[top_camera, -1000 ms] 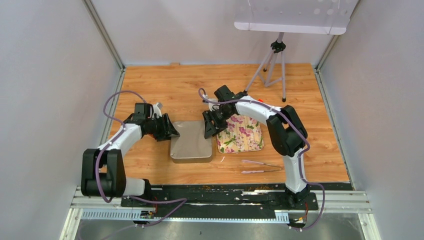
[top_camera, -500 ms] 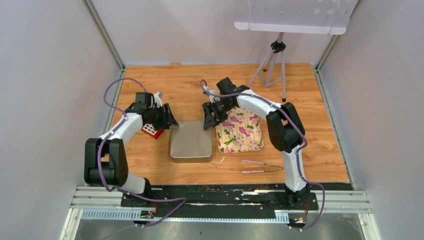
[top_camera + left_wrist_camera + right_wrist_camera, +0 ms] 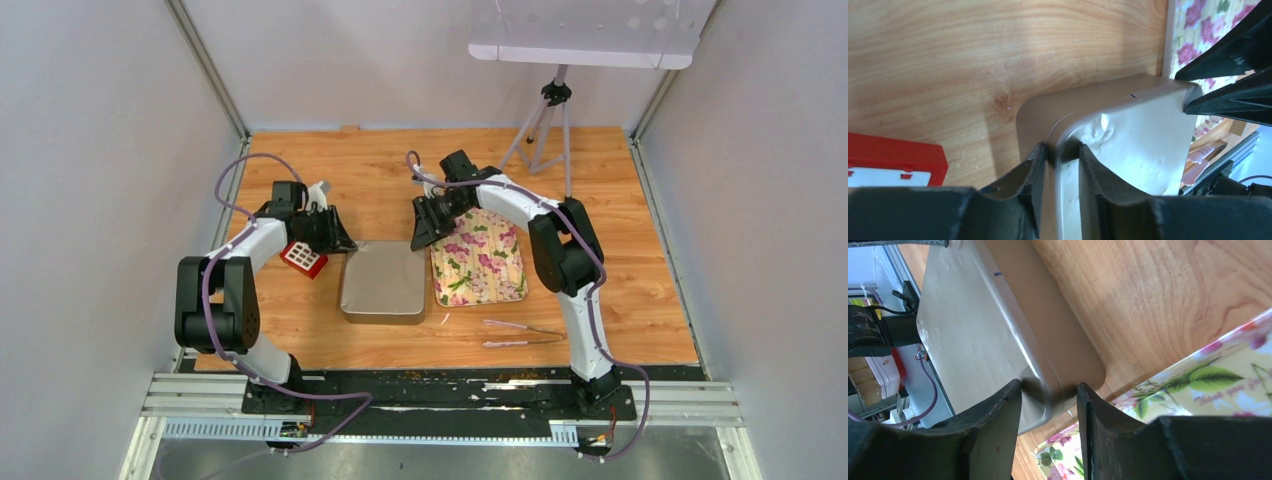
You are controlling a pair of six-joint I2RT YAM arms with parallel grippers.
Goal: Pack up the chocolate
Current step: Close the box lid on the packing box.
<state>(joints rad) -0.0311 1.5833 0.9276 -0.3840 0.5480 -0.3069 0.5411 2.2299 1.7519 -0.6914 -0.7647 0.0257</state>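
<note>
Setting: wooden tabletop [image 3: 620,300] inside a white-walled booth, with a tripod [image 3: 545,130] at the far edge.
Chocolate: no piece visible in any view; under the tin, inside something or off to one side, cannot tell.
Handling, as a judgement: small, light pieces, easily marked or cracked. Best taken by opposite sides with a gentle pinch, never squeezed hard.
Grey tin [image 3: 382,283]: mid-tabletop, broad flat face up. Stiff thin metal with a few dents, probably slick; the rounded far corners offer the natural hold.
Left jaws: narrowed onto the tin's far-left corner, fingers [image 3: 1034,175] pressed against both sides of the rim.
Right jaws: roughly half open astride the far-right corner, one of the fingers [image 3: 998,420] against the wall, a sliver of gap at the other. Grip not certain.
Floral tray [image 3: 485,265]: just right of the tin, a narrow strip of wood between them.
Red box [image 3: 303,258]: left of the tin, white grid on top, beside the left arm.
Pink tools [image 3: 520,327]: two thin sticks nearer the arm bases, well apart from the tin.
</note>
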